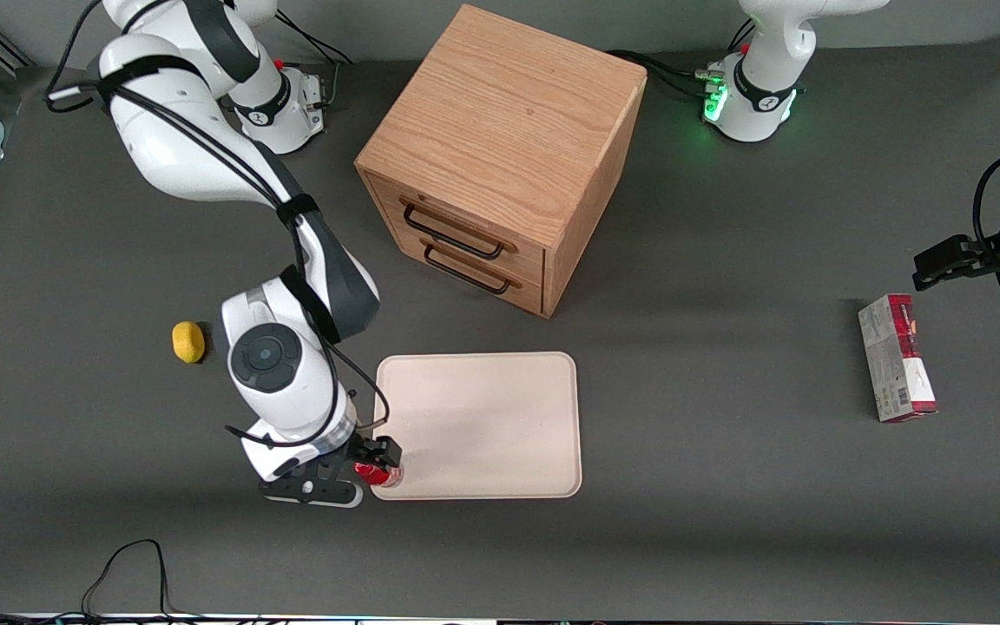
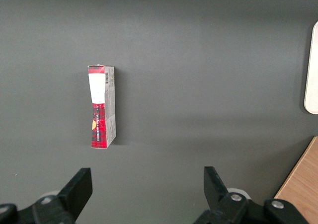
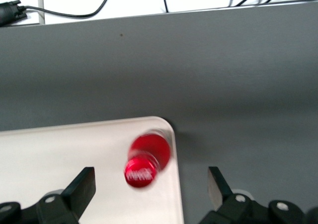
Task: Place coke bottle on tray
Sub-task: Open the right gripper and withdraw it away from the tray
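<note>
a: item one, largest: wooden cabinet [image 1: 500, 156], two drawers, standing on the dark table [image 1: 726, 391] farther from the front camera than everything else listed.

b: item two?

a: tray [image 1: 487, 425], pale, rounded corners, low rim, lying flat in front of the cabinet's drawers, well apart from it. bare but for one object at a corner.

b: the arm's end?

a: item three: gripper [image 1: 376, 462], hanging over the tray corner nearest the front camera at the working arm's end. in the right wrist view its fingers [image 3: 82, 186] stood wide apart, nothing between them touching either one. open, holding nothing.

b: and the carton?

a: item four: red-and-grey carton [image 1: 897, 358], flat on the table toward the parked arm's end. not part of the task.

b: the task's thing?

a: item five: coke bottle [image 3: 145, 159], red cap up, long axis upright, seen nearly end-on. it stood on the tray, just inside that rounded corner, directly below the gripper and between the spread fingers. judged: placement looked done; the only call left was a straight lift clear, since a sideways drift could tip it.

b: smallest?

a: item six: yellow object [image 1: 188, 341], on the table beside the working arm.
</note>
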Available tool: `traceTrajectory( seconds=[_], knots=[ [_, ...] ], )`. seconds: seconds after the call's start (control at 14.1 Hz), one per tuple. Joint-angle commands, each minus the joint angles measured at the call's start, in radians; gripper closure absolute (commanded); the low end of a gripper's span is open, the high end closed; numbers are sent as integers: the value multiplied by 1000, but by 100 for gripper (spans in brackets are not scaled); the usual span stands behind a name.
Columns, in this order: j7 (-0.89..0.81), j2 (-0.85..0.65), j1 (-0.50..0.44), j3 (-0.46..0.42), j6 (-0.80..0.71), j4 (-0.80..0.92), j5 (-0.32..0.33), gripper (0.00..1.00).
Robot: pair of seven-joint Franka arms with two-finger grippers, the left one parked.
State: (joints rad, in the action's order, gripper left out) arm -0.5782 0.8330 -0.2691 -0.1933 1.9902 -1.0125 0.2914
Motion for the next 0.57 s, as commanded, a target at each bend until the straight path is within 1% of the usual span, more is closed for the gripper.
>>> traceTrajectory(
  seconds=[0.0, 0.07, 0.14, 0.28, 0.35, 0.49],
  knots=[
    [110, -234, 37, 32, -82, -189, -84, 0],
    [159, -302, 62, 60, -109, -237, -147, 0],
    [225, -355, 82, 69, -154, -271, -202, 0],
    [314, -446, 105, 129, -265, -313, -242, 0],
    [343, -486, 116, 156, -316, -331, -279, 0],
    [371, -592, 157, 179, -350, -415, -336, 0]
  ],
)
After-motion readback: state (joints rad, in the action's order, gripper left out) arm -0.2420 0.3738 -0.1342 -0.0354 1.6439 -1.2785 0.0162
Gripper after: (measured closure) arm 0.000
